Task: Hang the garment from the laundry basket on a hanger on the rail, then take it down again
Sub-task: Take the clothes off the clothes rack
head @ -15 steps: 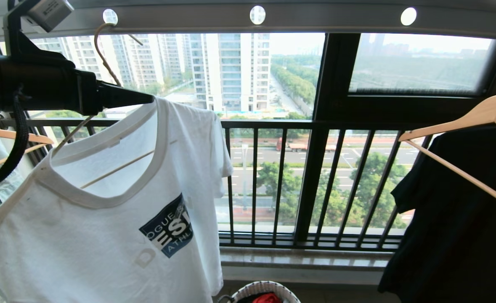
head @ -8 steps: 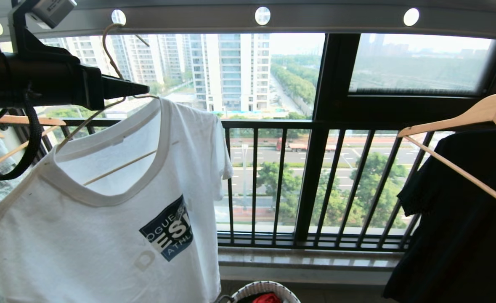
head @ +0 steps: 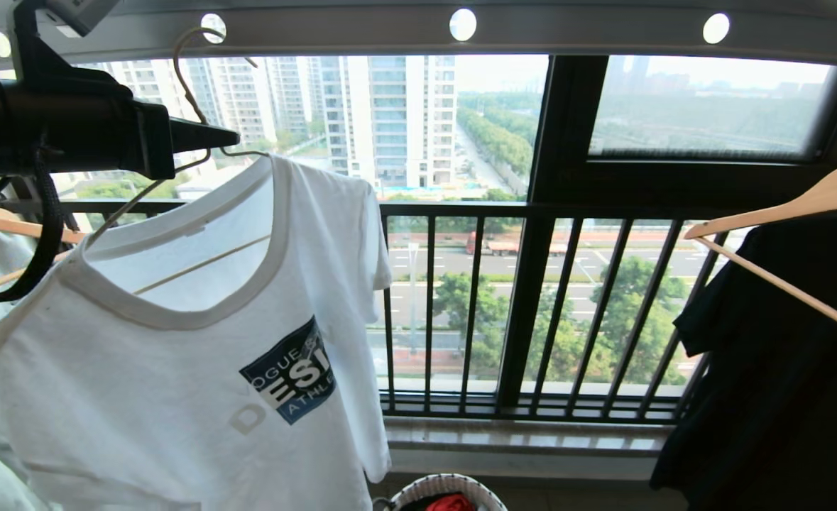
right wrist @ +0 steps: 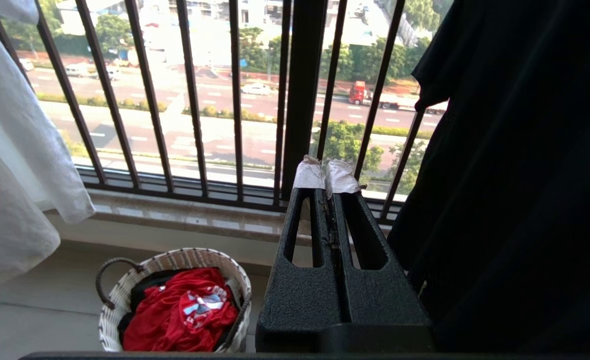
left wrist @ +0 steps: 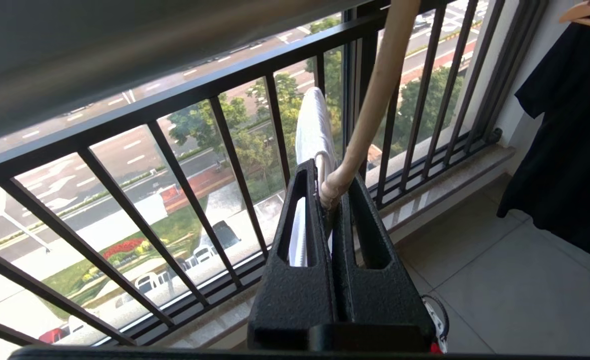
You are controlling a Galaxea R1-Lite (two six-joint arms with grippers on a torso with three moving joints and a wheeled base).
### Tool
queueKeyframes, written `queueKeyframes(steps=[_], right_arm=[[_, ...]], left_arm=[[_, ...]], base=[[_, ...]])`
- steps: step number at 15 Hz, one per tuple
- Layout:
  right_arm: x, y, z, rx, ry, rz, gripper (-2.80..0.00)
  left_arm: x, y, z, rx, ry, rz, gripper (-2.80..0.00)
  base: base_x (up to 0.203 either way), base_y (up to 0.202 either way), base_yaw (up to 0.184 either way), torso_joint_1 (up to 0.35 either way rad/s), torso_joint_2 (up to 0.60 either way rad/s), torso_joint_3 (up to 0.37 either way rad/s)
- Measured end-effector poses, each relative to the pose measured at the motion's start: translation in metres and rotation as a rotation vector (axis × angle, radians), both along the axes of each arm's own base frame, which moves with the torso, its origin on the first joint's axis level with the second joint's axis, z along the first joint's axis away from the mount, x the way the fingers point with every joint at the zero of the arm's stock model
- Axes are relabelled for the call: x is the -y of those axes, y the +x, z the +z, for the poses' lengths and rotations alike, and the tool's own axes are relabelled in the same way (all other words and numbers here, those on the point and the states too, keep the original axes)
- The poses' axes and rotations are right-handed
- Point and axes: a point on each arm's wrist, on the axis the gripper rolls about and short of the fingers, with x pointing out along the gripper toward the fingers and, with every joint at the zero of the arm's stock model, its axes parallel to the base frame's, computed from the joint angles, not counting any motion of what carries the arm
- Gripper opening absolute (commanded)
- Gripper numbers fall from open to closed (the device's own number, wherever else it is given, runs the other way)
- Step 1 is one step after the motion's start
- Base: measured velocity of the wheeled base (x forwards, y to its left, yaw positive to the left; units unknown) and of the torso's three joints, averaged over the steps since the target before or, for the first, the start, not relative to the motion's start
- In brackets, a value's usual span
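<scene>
The hanger (left wrist: 375, 95) is being pinched at the base of its twisted neck by the left gripper (left wrist: 331, 187), whose two black fingers are pressed together around the beige wire; in the head view the same left gripper (head: 230, 137) is being held level, high at the left, just under the rail (head: 567, 32). One hook is being carried through one of the rail's round holes, and four lit holes are being counted along the grey bar. The garment (head: 177, 383), one white T-shirt with a navy chest graphic, is being borne on the hanger, its collar being spread by the wire just below the gripper and its hem being left to fall toward the floor. The right gripper (right wrist: 331, 176) is being kept low and apart from the rail, its two fingers closed on nothing, the tips wrapped in pale tape. One laundry basket (right wrist: 124, 300) is being seen on the tiled floor beneath the window railing (head: 532, 312), with one red garment (right wrist: 179, 310) lying inside. One wooden hanger (head: 787, 213) carrying one black garment (head: 780, 383) is being shown at the right.
</scene>
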Motion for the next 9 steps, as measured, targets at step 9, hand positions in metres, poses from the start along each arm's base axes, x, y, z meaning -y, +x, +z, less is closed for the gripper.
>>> queueKeyframes(steps=[9], right_arm=[[0.000, 0.000, 0.000, 0.000, 0.000, 0.001, -2.80]], left_arm=[[-0.002, -0.018, 0.014, 0.058, -0.003, 0.028, -2.80]], base=[[0.000, 0.000, 0.000, 0.000, 0.00, 0.000]])
